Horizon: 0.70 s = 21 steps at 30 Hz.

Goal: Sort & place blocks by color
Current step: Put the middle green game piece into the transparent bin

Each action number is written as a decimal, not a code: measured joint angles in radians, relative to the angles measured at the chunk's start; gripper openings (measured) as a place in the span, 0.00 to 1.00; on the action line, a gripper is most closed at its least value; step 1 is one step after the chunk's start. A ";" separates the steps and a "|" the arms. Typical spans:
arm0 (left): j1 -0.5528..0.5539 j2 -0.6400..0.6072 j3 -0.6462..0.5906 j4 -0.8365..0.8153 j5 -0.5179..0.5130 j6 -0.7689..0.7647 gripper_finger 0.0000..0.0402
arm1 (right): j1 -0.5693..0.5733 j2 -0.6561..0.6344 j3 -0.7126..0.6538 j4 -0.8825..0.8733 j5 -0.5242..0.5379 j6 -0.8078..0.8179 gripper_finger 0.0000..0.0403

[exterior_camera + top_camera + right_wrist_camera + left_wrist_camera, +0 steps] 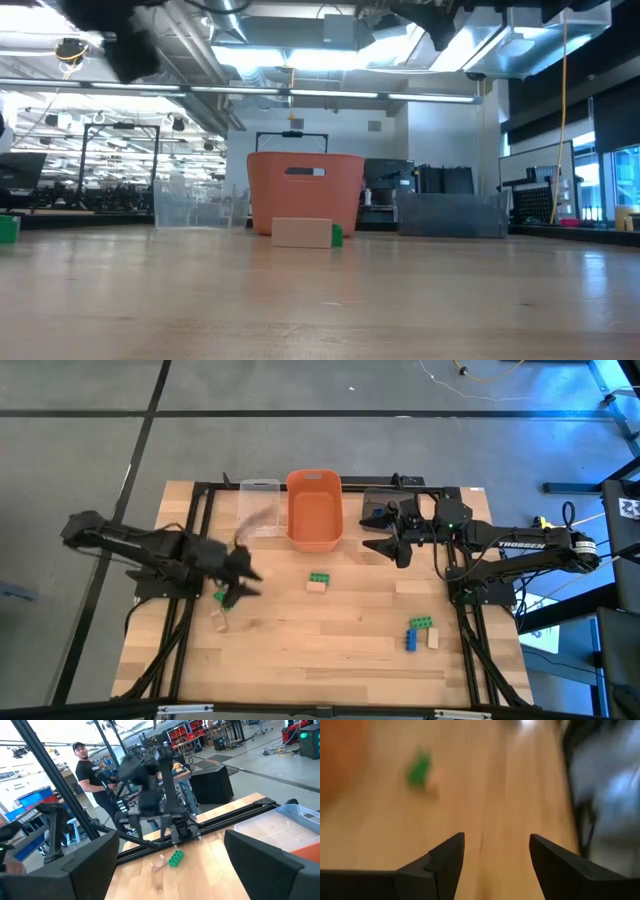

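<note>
Small studded blocks lie on the wooden table. A green block (220, 596) and a beige one (219, 622) lie by my left gripper (243, 574), which hovers part open and empty (495, 855) well above the table. A green block beside a beige one (319, 581) lies at the table's middle; the left wrist view shows that green block (419, 770) ahead. Green (423, 623), blue (411, 639) and beige (433, 639) blocks lie near the right front. My right gripper (393, 546) hangs open (171, 840) by the grey bin (378, 506).
Three bins stand in a row at the far edge: clear (260, 508), orange (314, 510) and grey. The black frame rails (190, 540) run along both sides. A person (90, 770) stands beyond the table's left side. Bare wood lies at the near middle.
</note>
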 joint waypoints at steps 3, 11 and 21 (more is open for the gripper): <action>-0.124 0.090 0.071 -0.252 -0.018 0.048 0.54 | 0.000 0.000 0.000 -0.002 0.000 0.000 0.90; -0.288 0.238 -0.036 -0.379 -0.060 0.080 0.54 | 0.000 0.000 0.000 -0.004 0.000 0.000 0.90; -0.280 0.347 -0.099 -0.355 -0.138 0.046 0.54 | 0.000 0.000 0.000 -0.007 0.002 -0.002 0.90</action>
